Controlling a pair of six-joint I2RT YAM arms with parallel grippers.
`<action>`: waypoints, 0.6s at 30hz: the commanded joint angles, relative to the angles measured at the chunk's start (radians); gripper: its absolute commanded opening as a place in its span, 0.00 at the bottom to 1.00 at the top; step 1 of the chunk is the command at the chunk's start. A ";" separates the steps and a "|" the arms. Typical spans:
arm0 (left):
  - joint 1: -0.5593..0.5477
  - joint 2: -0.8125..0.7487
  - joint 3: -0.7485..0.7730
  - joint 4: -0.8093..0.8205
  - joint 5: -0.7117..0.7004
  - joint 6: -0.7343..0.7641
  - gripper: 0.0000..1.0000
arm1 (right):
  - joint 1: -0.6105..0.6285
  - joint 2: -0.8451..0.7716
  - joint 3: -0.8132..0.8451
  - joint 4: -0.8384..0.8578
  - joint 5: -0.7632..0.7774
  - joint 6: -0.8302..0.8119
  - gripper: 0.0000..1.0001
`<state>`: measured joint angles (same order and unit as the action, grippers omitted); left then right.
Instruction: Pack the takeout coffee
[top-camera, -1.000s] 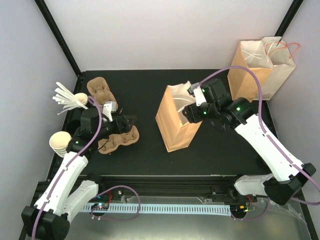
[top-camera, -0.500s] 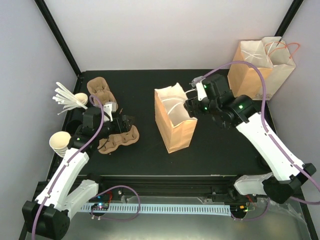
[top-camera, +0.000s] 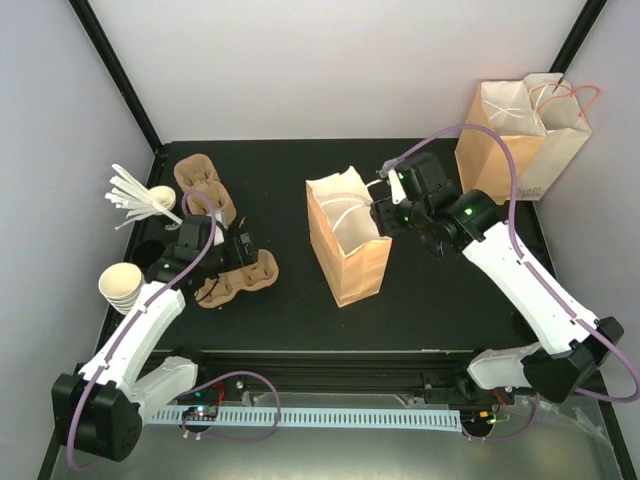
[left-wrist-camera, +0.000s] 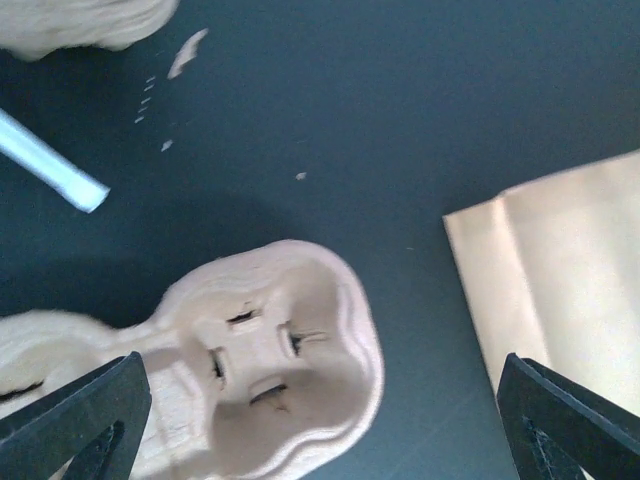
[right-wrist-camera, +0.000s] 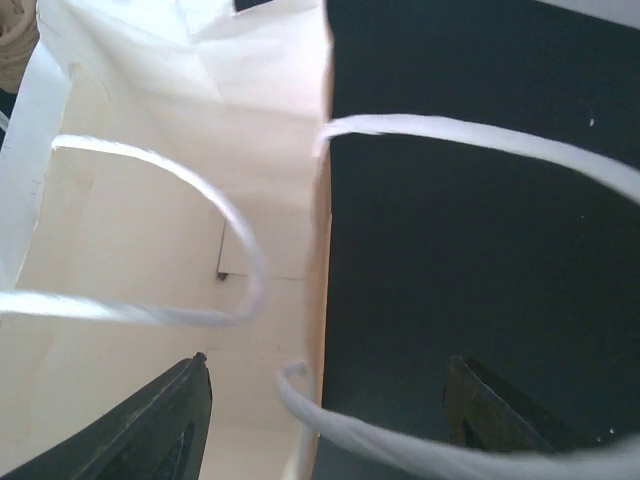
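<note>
The takeout coffee shows in none of these views. A tan paper bag (top-camera: 345, 240) stands upright and open at mid-table. My right gripper (top-camera: 381, 212) is open at the bag's right rim. In the right wrist view its jaws (right-wrist-camera: 325, 425) straddle the bag's wall (right-wrist-camera: 318, 260), one finger (right-wrist-camera: 150, 430) inside and the other outside over the table. A white string handle (right-wrist-camera: 400, 445) loops between them, gripped by neither. My left gripper (top-camera: 240, 250) hangs wide open over a pulp cup carrier (left-wrist-camera: 270, 370), with nothing in it (left-wrist-camera: 320, 430).
A second paper bag (top-camera: 520, 135) stands at the back right corner. Another pulp carrier (top-camera: 205, 185), a bundle of white sticks (top-camera: 130, 195) and a stack of lidless cream cups (top-camera: 120, 285) sit along the left edge. The black frame posts rise behind.
The bag has gone from leaning to upright. My right gripper stayed near its rim and spread its jaws wider. My left gripper drew back towards the carrier, still open.
</note>
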<state>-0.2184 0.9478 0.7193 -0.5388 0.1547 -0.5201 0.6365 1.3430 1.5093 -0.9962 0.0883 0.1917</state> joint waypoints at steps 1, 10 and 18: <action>-0.004 0.051 -0.006 -0.072 -0.150 -0.121 0.97 | 0.000 -0.058 -0.013 0.044 0.033 -0.007 0.67; -0.002 0.176 -0.060 -0.015 -0.160 -0.173 0.99 | -0.001 -0.159 -0.052 0.107 0.046 -0.013 0.68; -0.002 0.271 -0.062 -0.013 -0.217 -0.196 0.89 | -0.001 -0.242 -0.103 0.184 0.039 -0.024 0.70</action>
<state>-0.2184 1.1881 0.6582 -0.5697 -0.0212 -0.6895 0.6365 1.1301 1.4250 -0.8787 0.1135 0.1806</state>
